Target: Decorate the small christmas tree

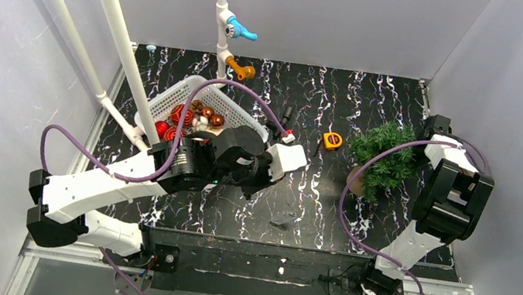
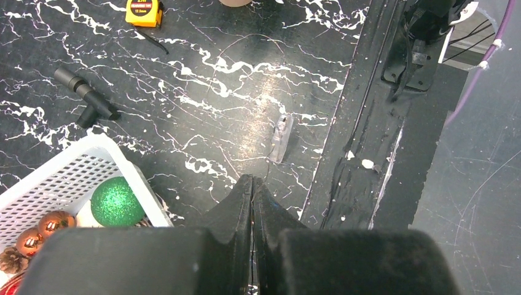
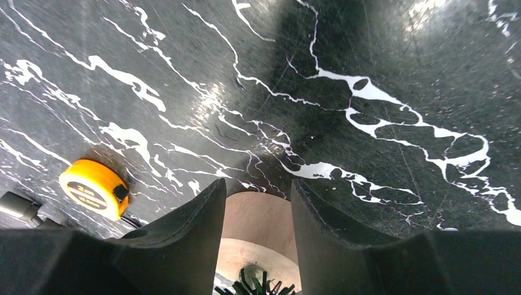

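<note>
Right wrist view shows the right claw (image 3: pixel 256 190) straddling the round wooden base (image 3: pixel 255 218) of the small christmas tree (image 1: pixel 386 154). Both fingers seem pressed on its rim, though contact is hard to confirm. Green needles (image 3: pixel 258 286) poke up just behind the fingertips, and a yellow tape measure (image 3: pixel 93 187) lies left of the claw. I judge the tree light, with springy branches that give under pressure, so the stiff base or trunk is the sound hold; smooth wood may slip or tip. The left claw (image 2: pixel 253 184) is pressed closed with nothing seen between its fingers. To its left, a white basket (image 2: pixel 67 178) holds a green ball ornament (image 2: pixel 117 201).
</note>
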You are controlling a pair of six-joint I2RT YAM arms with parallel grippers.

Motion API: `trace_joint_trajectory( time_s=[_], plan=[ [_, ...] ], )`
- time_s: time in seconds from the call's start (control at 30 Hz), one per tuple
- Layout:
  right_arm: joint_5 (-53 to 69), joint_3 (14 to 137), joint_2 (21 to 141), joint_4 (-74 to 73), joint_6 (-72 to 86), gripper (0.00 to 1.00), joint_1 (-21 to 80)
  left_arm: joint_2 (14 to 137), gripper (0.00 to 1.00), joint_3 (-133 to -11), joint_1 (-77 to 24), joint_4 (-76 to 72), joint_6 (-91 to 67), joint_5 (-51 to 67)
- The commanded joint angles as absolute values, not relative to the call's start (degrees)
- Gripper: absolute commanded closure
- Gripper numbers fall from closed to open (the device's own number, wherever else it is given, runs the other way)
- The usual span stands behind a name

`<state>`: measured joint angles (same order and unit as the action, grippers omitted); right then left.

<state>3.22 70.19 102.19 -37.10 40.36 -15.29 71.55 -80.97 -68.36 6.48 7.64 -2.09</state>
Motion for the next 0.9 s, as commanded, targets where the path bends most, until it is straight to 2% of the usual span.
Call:
trace_joint_trajectory(
  time_s=[0.0, 0.3, 0.6, 0.87],
  plan=[
    [5.8, 67.4, 103.7, -35.9, 41.7, 0.49, -14.5, 70.2, 1.00, -80.7, -68.1, 8.5, 7.7, -1.7],
    [8.0, 65.2, 103.7, -35.1, 43.7, 0.49, -10.9, 70.8, 1.00, -81.2, -68.1, 8.8, 7.9, -1.5],
    [9.0, 65.9, 104.4, -34.9, 47.7, 0.49, -1.4, 70.1, 1.00, -80.1, -68.2, 9.3, 8.4, -2.7],
    [5.4, 67.4, 103.9, -37.0, 46.0, 0.48, -1.0, 69.9, 1.00, -79.7, -68.1, 9.7, 10.0, -3.9]
  ],
)
